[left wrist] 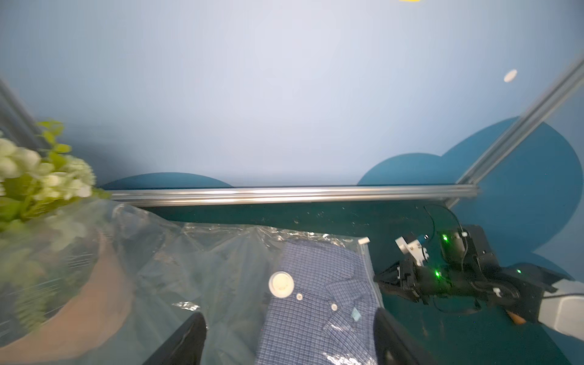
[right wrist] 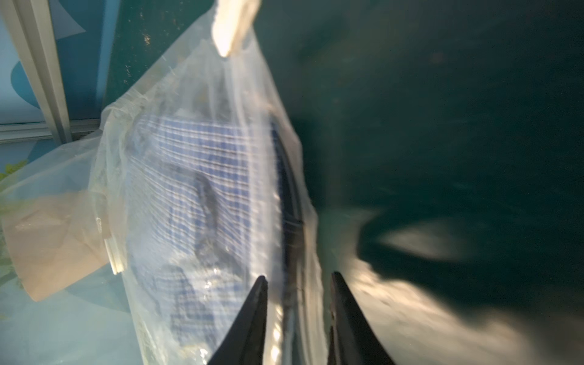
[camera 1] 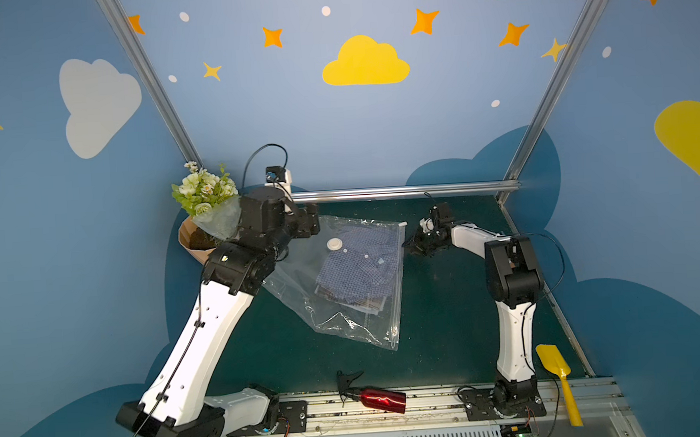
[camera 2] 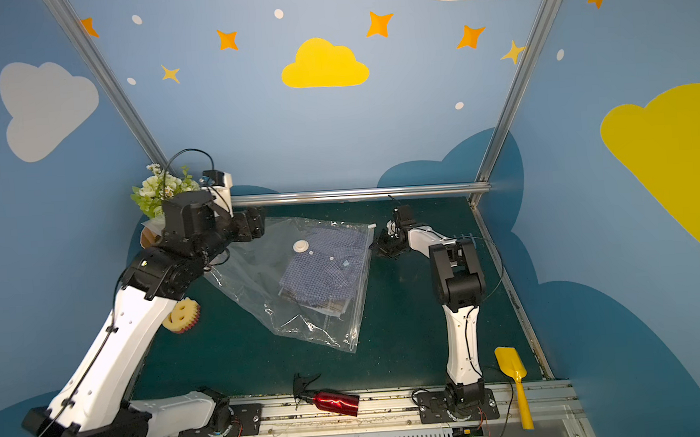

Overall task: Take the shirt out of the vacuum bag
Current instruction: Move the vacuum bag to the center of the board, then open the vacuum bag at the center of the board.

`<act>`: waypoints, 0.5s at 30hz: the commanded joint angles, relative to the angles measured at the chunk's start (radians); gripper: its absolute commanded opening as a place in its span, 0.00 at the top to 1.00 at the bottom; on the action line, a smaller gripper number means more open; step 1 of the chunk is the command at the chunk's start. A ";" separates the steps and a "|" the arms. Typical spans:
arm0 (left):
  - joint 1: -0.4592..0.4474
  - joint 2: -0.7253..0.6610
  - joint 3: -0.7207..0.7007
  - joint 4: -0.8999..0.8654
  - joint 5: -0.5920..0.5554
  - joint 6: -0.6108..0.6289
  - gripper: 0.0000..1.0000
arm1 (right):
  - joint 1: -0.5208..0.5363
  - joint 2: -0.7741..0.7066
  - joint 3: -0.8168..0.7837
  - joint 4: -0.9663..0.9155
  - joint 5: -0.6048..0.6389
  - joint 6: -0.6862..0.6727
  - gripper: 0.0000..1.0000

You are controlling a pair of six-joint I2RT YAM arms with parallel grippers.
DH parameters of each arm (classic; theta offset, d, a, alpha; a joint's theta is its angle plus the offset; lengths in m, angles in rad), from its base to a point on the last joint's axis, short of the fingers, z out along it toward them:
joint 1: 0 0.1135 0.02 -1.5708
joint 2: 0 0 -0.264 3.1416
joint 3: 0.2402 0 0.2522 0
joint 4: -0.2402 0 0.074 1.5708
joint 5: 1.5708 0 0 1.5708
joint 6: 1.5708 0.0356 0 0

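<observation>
The clear vacuum bag point(camera 1: 298, 291) point(camera 2: 248, 284) point(left wrist: 189, 262) lies flat on the dark green table. Its round white valve point(camera 1: 335, 243) point(left wrist: 281, 284) faces up, and the white slider point(camera 1: 403, 223) point(right wrist: 234, 25) sits at the far end of the zip edge. The folded blue checked shirt point(camera 1: 355, 265) point(camera 2: 322, 267) point(left wrist: 316, 300) point(right wrist: 202, 158) is inside, against that edge. My left gripper point(camera 1: 313, 224) point(left wrist: 289, 314) hovers open over the bag's far left corner, holding nothing. My right gripper point(camera 1: 408, 245) point(right wrist: 299, 277) is open, and the zip edge runs between its parted fingers.
A flower bouquet point(camera 1: 205, 195) in brown paper stands at the far left corner, close to my left arm. A yellow smiley sponge point(camera 2: 181, 315) lies beside the left arm. A red spray bottle point(camera 1: 376, 399) and a yellow shovel point(camera 1: 558, 377) lie near the front rail.
</observation>
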 commanded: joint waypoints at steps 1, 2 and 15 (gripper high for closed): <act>-0.059 0.140 -0.056 0.014 0.024 -0.015 0.19 | -0.022 -0.110 -0.047 -0.028 0.006 -0.040 0.67; -0.071 0.171 -0.087 0.050 0.040 -0.030 0.19 | -0.032 -0.142 -0.070 -0.022 0.009 -0.045 0.67; -0.192 0.490 -0.036 0.176 0.169 -0.166 0.18 | -0.160 -0.363 -0.380 0.081 -0.055 -0.064 0.66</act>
